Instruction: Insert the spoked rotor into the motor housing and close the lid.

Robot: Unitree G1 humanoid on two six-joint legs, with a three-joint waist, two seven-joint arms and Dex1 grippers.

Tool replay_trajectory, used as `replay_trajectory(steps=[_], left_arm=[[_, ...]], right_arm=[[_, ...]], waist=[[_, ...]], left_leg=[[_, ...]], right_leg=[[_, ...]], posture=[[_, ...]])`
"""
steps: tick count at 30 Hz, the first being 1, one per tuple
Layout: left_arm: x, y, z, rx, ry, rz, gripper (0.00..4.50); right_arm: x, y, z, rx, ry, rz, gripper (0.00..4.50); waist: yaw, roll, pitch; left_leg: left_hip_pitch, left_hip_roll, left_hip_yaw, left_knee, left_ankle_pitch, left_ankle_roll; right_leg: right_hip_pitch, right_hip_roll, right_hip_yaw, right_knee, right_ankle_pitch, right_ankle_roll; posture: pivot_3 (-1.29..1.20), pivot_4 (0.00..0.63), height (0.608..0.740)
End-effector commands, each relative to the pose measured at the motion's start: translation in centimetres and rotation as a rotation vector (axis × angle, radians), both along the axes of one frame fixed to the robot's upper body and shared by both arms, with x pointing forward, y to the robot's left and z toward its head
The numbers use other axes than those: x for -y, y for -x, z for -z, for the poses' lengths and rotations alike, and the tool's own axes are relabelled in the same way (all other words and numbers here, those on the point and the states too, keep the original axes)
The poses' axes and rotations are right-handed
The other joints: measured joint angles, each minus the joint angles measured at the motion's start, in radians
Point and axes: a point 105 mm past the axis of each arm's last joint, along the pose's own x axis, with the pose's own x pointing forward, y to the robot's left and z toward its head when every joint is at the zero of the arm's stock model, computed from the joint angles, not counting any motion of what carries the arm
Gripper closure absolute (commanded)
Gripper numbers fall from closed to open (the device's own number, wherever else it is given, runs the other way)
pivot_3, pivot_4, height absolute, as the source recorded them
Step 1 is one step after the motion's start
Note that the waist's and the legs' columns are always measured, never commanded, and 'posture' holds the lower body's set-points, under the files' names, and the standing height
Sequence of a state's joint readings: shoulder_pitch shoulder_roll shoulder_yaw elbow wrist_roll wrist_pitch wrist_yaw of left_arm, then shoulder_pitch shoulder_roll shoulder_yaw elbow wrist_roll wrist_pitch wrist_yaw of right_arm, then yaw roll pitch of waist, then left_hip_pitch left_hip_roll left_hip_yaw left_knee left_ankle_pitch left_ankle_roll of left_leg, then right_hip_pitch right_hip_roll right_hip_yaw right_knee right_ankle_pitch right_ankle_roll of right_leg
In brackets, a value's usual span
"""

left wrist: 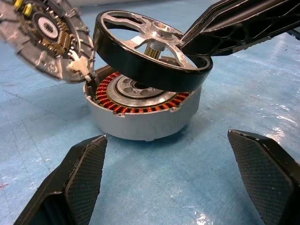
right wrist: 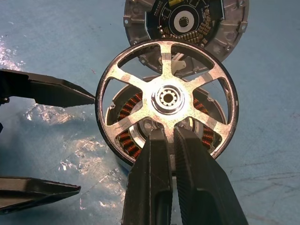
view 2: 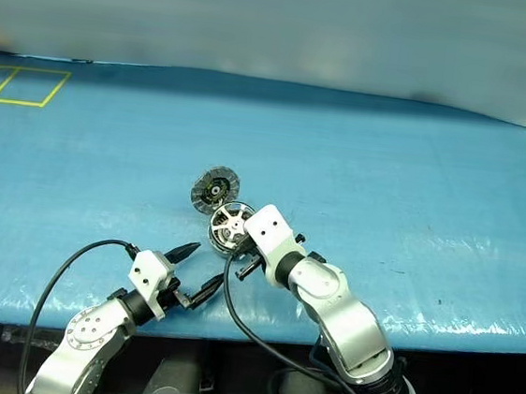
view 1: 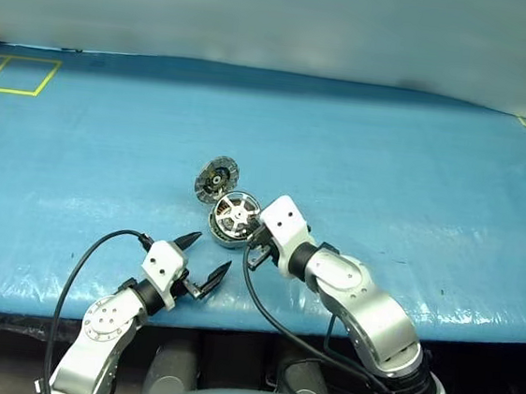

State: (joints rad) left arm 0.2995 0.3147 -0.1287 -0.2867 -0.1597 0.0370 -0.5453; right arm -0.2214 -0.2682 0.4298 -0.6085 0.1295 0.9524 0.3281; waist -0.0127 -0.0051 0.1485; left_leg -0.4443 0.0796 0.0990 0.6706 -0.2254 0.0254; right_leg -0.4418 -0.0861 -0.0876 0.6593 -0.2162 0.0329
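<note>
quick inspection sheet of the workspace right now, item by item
surface: blue table cover, wrinkled, yellow tape marks at the far corners
spoked rotor: held tilted just above the motor housing, not seated
lid: hinged open, inner face showing
clutter: nothing seen
right hand: shut on a rotor spoke
left hand: open, empty, near the housing
cables: black cable loops run along both arms
surroundings: pale blurred band beyond the table

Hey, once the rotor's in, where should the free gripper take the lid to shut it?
Probably the lid's free top edge, opposite the hinge: it stands open, tilted back behind the housing. The open left gripper could come from behind and push it forward.
</note>
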Motion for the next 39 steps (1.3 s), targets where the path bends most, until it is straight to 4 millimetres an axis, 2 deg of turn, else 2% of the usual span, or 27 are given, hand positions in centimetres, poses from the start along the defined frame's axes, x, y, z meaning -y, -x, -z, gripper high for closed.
replay_trajectory(steps=[1, 7, 19, 34, 39], left_arm=[[0.4, -0.1, -0.7, 0.032, 0.016, 0.011, 0.00], [0.5, -0.3, -0.8, 0.038, 0.017, 0.019, 0.00], [0.4, -0.4, -1.0, 0.047, 0.011, 0.010, 0.00], [0.7, -0.4, -1.2, 0.053, 0.020, 0.005, 0.00], [0.8, -0.6, -1.4, 0.061, 0.020, 0.005, 0.00]], right_arm=[[-0.2, 0.3, -1.6, 0.051, -0.021, -0.020, 4.47], [-0.4, 0.3, -2.0, 0.061, -0.029, -0.027, 4.47], [-0.5, -1.0, 0.0, 0.024, -0.032, 0.005, 4.47], [0.6, -0.4, 1.4, -0.038, 0.044, 0.011, 4.47], [0.4, -0.5, 0.3, -0.018, 0.021, 0.005, 3.00]], waist=[[0.000, 0.000, 0.000], [0.001, 0.000, 0.000], [0.000, 0.000, 0.000], [0.002, -0.001, 0.000], [0.001, -0.001, 0.000]], left_leg=[[0.000, 0.000, 0.000, 0.000, 0.000, 0.000], [0.000, 0.000, 0.000, 0.000, 0.000, 0.000], [0.000, 0.000, 0.000, 0.001, 0.000, 0.000], [0.000, 0.000, 0.000, 0.001, 0.000, 0.000], [0.000, 0.000, 0.000, 0.001, 0.000, 0.000]], right_leg=[[0.000, 0.000, 0.000, 0.000, 0.000, 0.000], [0.000, 0.000, 0.000, 0.000, 0.000, 0.000], [0.001, 0.000, 0.000, 0.000, 0.000, 0.000], [0.001, 0.000, 0.000, 0.000, 0.000, 0.000], [0.001, 0.000, 0.000, 0.000, 0.000, 0.000]], posture=[[0.00, 0.150, 0.740], [0.00, 0.150, 0.740], [0.00, 0.150, 0.740], [0.00, 0.150, 0.740], [0.00, 0.150, 0.740]])
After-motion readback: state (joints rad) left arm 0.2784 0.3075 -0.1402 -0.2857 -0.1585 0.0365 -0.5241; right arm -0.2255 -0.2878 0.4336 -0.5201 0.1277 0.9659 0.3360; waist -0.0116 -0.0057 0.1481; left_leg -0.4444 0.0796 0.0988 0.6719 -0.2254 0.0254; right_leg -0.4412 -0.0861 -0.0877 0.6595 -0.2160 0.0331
